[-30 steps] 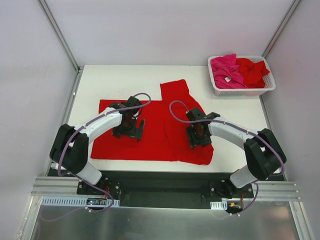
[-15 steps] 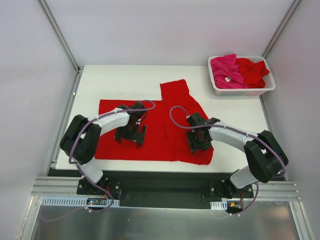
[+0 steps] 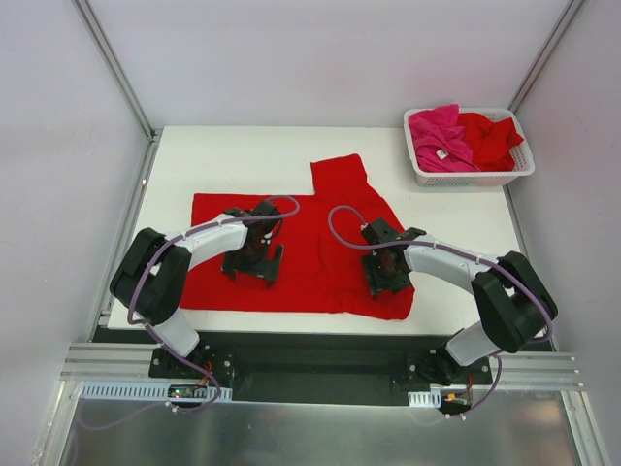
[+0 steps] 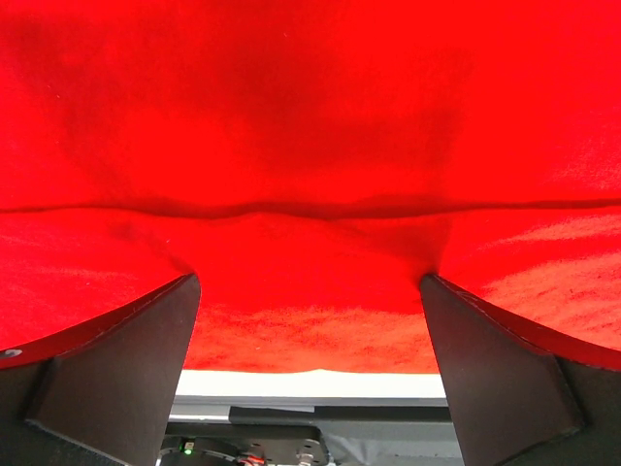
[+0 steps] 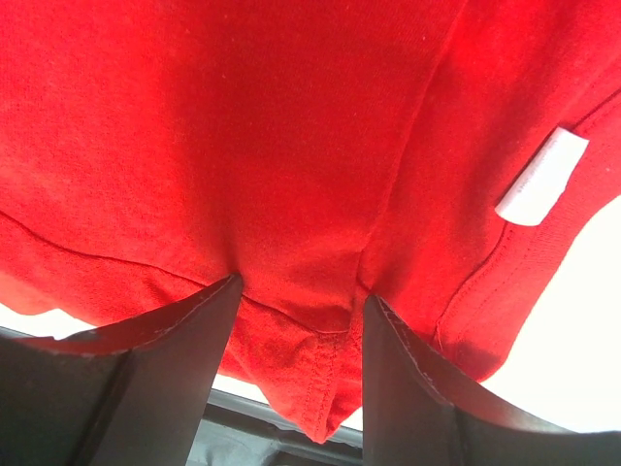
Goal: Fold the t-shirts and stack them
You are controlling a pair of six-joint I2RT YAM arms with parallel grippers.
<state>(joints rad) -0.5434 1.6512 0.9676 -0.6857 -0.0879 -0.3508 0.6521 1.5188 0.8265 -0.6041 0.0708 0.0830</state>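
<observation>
White table [image 3: 243,155] inside pale walls carries one red t-shirt [image 3: 320,257], spread flat over the near half with one part reaching toward the far side. Two grippers sit low on it. The left gripper [image 3: 254,257] stands wide, both fingers down on the cloth. The right gripper [image 3: 386,272] keeps a middling gap over the shirt's near edge, clamping nothing that I can make out. My worry is that closing from here catches only the top layer (or a thick bunch). A lift would then drag the shirt askew, and uneven pulls by the two arms could twist the fold. One white slotted basket [image 3: 514,177] stands at the far right corner. It holds one magenta-pink t-shirt [image 3: 437,131] and red cloth [image 3: 490,136], one shirt or more, I cannot tell. One white tag [image 5: 539,177] shows on the spread shirt.
</observation>
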